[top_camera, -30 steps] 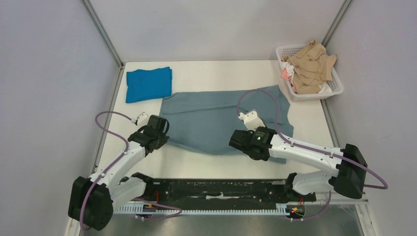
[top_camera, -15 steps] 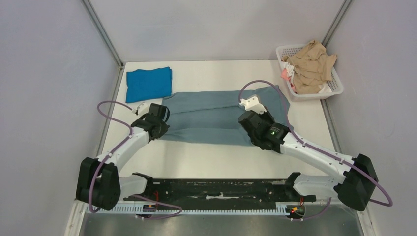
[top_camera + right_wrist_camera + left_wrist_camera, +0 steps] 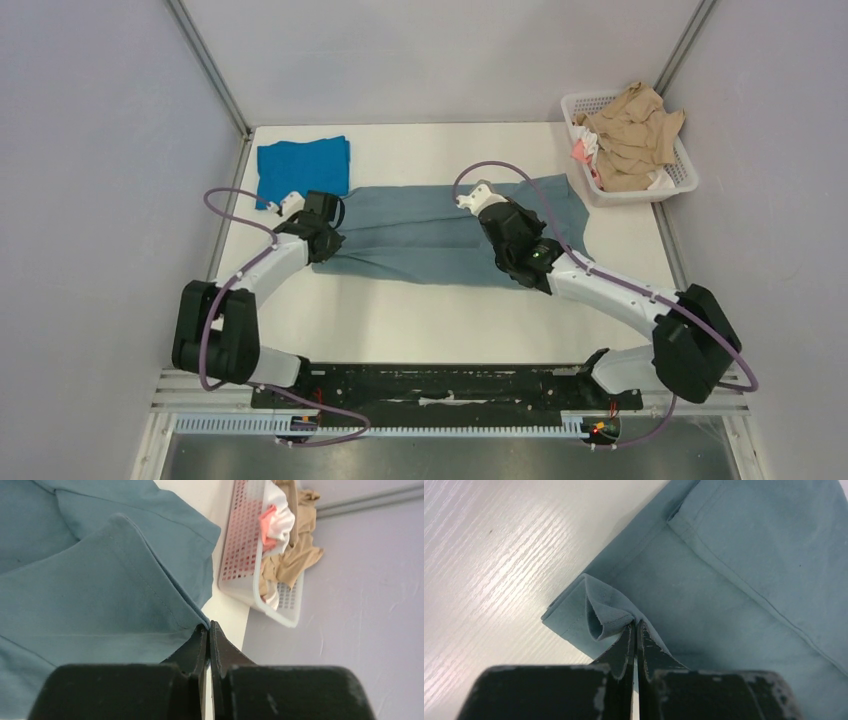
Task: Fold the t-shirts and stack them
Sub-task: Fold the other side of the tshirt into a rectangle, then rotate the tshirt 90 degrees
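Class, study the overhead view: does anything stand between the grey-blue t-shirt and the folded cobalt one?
Nothing visible does. The grey-blue t-shirt lies right beside the cobalt t-shirt, with only the left pincer, shut on the grey-blue corner, near that gap.

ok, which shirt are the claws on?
The grey-blue shirt: left claw and right claw both pinch its edge. The cobalt shirt lies folded far left, untouched.

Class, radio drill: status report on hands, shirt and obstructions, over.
Left hand shut on a corner of the large slate grey-blue cloth t-shirt. Right hand shut on its opposite edge. Nothing lying on the shirt.
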You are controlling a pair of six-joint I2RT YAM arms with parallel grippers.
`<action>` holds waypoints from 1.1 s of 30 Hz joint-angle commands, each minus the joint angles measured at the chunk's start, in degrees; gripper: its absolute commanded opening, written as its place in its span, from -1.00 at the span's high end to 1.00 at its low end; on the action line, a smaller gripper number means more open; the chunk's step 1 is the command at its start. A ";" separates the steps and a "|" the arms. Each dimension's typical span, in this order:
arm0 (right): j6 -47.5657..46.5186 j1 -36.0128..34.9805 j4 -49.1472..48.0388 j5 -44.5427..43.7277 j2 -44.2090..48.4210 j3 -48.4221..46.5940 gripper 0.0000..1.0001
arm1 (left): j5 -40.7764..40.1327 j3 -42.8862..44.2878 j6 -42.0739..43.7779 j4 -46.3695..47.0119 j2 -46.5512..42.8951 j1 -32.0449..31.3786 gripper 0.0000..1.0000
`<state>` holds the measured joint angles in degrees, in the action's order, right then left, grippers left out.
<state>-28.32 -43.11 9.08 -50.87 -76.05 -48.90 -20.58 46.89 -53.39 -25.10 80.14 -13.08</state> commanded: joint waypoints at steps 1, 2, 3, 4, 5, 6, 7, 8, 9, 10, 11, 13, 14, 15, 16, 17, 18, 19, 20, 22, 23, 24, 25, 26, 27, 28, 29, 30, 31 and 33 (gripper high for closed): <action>-12.73 2.67 -12.13 4.24 -4.76 -3.99 1.00 | -0.79 3.65 2.58 4.14 3.91 1.59 0.95; -15.09 3.45 -14.30 4.73 -6.55 -4.72 1.00 | -0.62 4.13 2.46 4.50 4.97 1.96 0.96; -16.96 4.50 -16.49 5.33 -8.51 -5.69 1.00 | -0.31 4.74 2.45 4.88 6.14 2.37 0.95; -19.02 5.39 -18.21 6.45 -10.15 -7.01 1.00 | -0.25 5.36 2.55 5.16 6.92 2.69 0.96; -20.82 6.37 -19.63 8.43 -12.24 -8.29 1.00 | -0.29 6.14 2.57 5.17 7.95 3.07 0.95; -23.15 7.33 -21.34 10.48 -13.85 -9.55 1.00 | -0.06 6.87 2.63 5.15 8.93 3.27 0.95; -25.07 8.11 -23.08 13.35 -16.00 -10.45 1.00 | 0.15 7.36 2.82 5.28 9.71 3.41 0.95; -27.31 8.94 -23.90 16.31 -17.83 -11.92 0.99 | 0.23 7.91 2.89 5.28 10.70 3.47 0.96; -28.71 9.45 -24.32 18.00 -20.15 -13.31 0.98 | 0.63 8.34 3.12 5.33 11.62 3.57 0.96; -29.33 9.98 -23.61 19.58 -22.76 -15.68 0.92 | 1.12 9.13 3.45 4.97 12.69 3.67 0.95; -29.53 10.27 -21.49 20.54 -25.11 -18.57 0.76 | 1.33 9.70 3.46 4.55 13.62 3.75 0.77; -28.64 10.57 -18.13 19.68 -30.22 -24.41 0.19 | 2.12 11.37 3.81 3.19 15.31 4.09 0.20; -28.14 10.68 -17.82 18.27 -32.55 -26.77 -0.08 | 2.29 12.27 3.99 2.25 15.64 4.20 -0.10; -27.61 10.68 -18.35 15.82 -34.50 -28.39 -0.35 | 2.48 13.46 4.50 0.89 15.42 4.21 -0.26; -26.47 10.68 -19.20 13.45 -35.73 -30.33 -0.49 | 2.50 14.33 4.87 -0.24 14.83 4.20 -0.33; -25.16 10.69 -19.37 11.22 -36.46 -31.63 -0.68 | 2.50 14.81 5.20 -0.97 13.72 4.20 -0.46; -22.86 10.68 -19.96 8.63 -36.36 -32.43 -0.84 | 2.37 15.27 5.74 -1.53 12.34 4.20 -0.58; -19.68 10.68 -20.56 6.76 -35.43 -32.41 -0.93 | 1.94 15.77 6.05 -2.69 11.20 4.20 -0.60; -16.42 10.66 -20.47 5.35 -33.58 -31.45 -0.96 | 1.14 16.47 6.10 -4.18 9.72 4.16 -0.61; -5.95 10.68 -19.84 4.45 -28.11 -27.22 -0.96 | 1.21 16.73 6.63 -4.60 7.52 4.12 -0.62; -0.66 10.68 -19.08 4.80 -24.63 -23.73 -0.96 | 2.08 16.74 7.44 -4.08 6.78 4.06 -0.62; 6.53 10.68 -17.59 5.26 -21.54 -20.66 -0.96 | 4.07 16.65 8.52 -2.94 6.68 4.03 -0.63; 12.86 10.73 -16.00 5.69 -17.76 -16.67 -0.96 | 6.64 17.05 10.46 -1.91 7.28 4.03 -0.63; 18.27 10.81 -14.42 5.47 -14.76 -12.76 -0.96 | 7.39 18.69 11.75 -2.40 8.75 3.96 -0.64; 24.25 10.79 -12.26 5.54 -11.22 -9.57 -0.96 | 6.81 21.13 12.24 -4.27 10.44 3.96 -0.64; 27.88 10.90 -10.69 6.15 -8.45 -5.97 -0.96 | 6.53 23.72 12.45 -6.42 12.62 3.94 -0.64; 32.85 11.12 -9.28 7.09 -5.34 -3.17 -0.96 | 8.35 25.52 13.60 -7.22 14.31 3.96 -0.64; 36.37 11.39 -7.68 9.28 -2.48 -0.04 -0.96 | 11.45 26.90 14.29 -7.81 15.91 3.90 -0.65; 38.93 11.89 -6.41 12.23 -0.16 2.84 -0.96 | 14.07 26.80 14.03 -6.90 16.76 3.47 -0.65; 43.63 13.14 -5.93 20.81 2.66 7.23 -0.96 | 20.06 24.49 14.17 -1.69 17.64 1.93 -0.66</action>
<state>-3.40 -31.64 -2.20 -41.23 -76.99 -48.93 -11.07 72.05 -43.11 -29.41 95.00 -9.28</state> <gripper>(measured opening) 0.979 0.825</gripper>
